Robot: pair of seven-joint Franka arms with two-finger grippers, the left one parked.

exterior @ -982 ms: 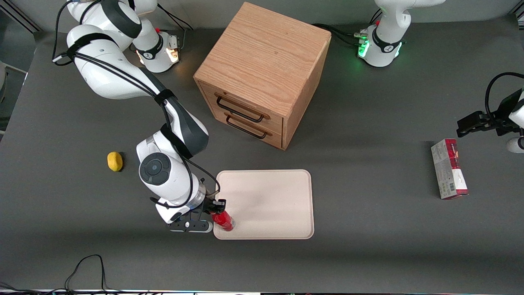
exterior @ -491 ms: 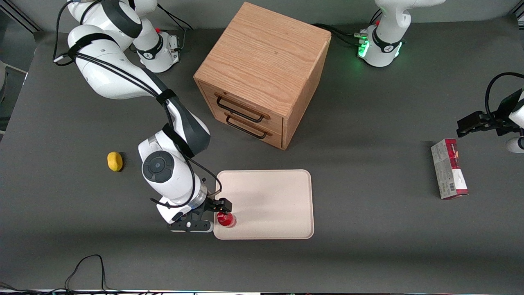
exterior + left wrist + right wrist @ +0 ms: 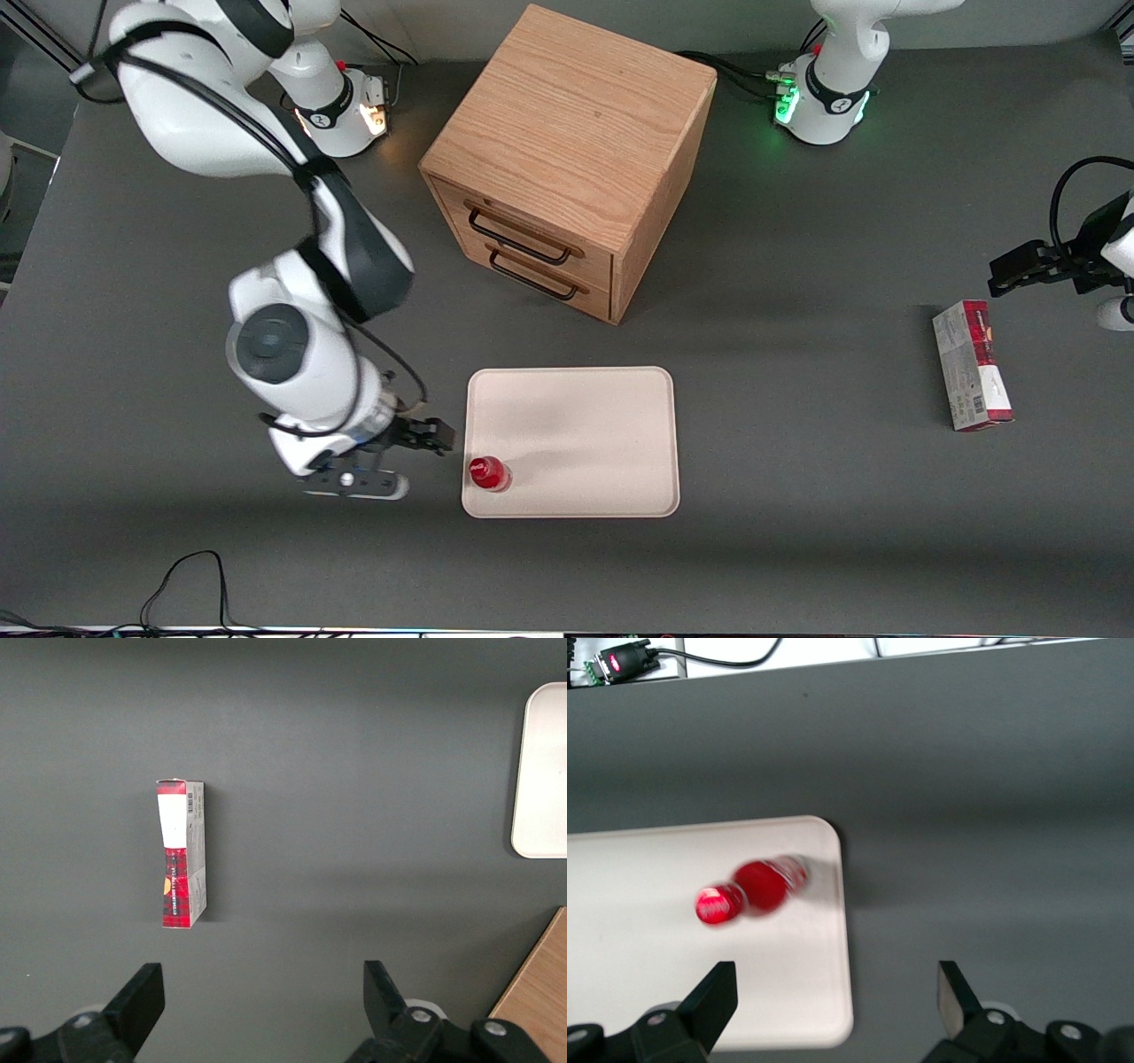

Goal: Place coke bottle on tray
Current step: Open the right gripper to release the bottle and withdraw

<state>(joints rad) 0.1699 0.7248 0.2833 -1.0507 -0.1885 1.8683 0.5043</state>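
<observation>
Tool [image 3: 431,436] gapes wide, holding nothing, beside tray [image 3: 602,425] where coke bottle [image 3: 488,473] stands upright.

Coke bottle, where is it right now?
The coke bottle stands upright on the tray, in the corner nearest the front camera at the working arm's end. The open gripper hangs just off that end of the tray, not touching the bottle.

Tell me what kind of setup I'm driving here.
Most likely a lab tabletop for robot manipulation: a dark grey table with bolted-down arms, a wooden drawer cabinet, and props like the tray holding the coke bottle. The pincer is open beside the tray.
</observation>
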